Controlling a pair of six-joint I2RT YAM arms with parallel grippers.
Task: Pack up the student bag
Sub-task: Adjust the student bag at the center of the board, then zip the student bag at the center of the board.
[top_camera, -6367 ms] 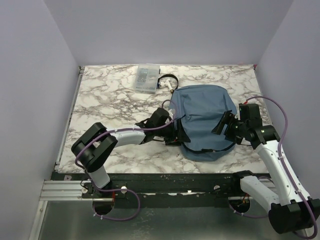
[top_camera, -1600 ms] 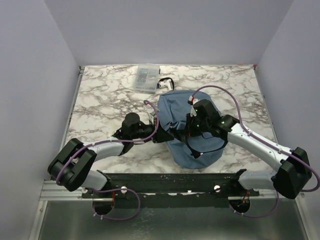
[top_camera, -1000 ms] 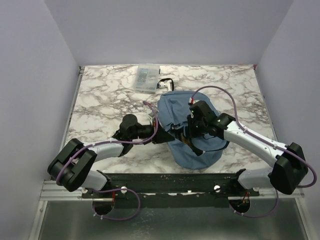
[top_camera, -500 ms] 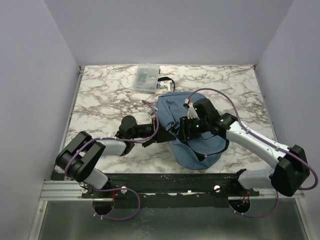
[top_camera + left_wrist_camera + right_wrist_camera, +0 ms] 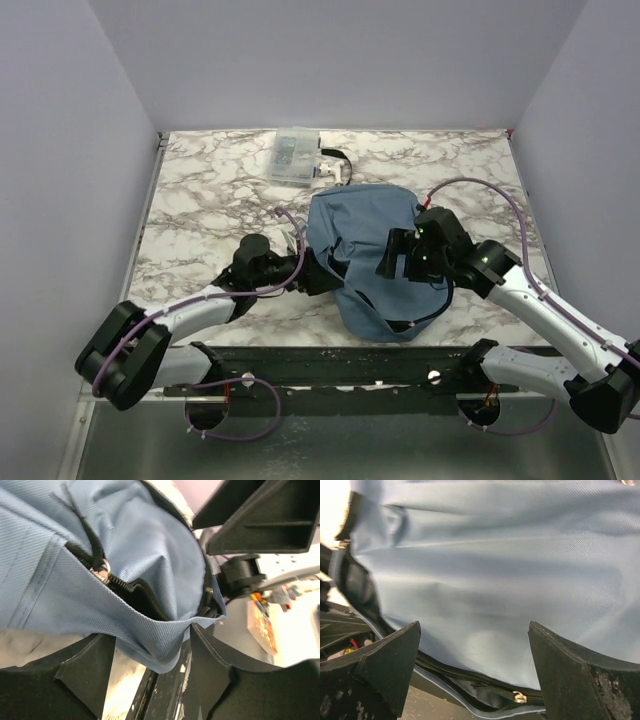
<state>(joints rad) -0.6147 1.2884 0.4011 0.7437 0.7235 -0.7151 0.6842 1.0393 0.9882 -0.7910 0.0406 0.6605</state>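
Note:
The student bag [image 5: 365,225], dusty-blue fabric, lies at the table's middle with its black zip [image 5: 145,597] partly undone. My left gripper [image 5: 320,272] sits at the bag's left edge. Its jaws stand apart, and a loose fold of the bag's fabric [image 5: 150,645] hangs between the fingers [image 5: 85,672], brushing the right one. My right gripper [image 5: 400,255] hovers over the bag's right half, open wide, with smooth fabric [image 5: 485,580] and a metal zip puller [image 5: 520,696] below it and nothing held.
A small clear plastic box [image 5: 292,157] lies at the back of the marble table [image 5: 200,200]. Beside it are a small white item [image 5: 333,172] and a black strap [image 5: 335,155]. The black front rail [image 5: 320,362] runs just below the bag.
Both grippers have opened and let go of the bag's fabric. The right arm has drawn back to the right, the left arm slightly towards the front. The bag has sagged flatter.

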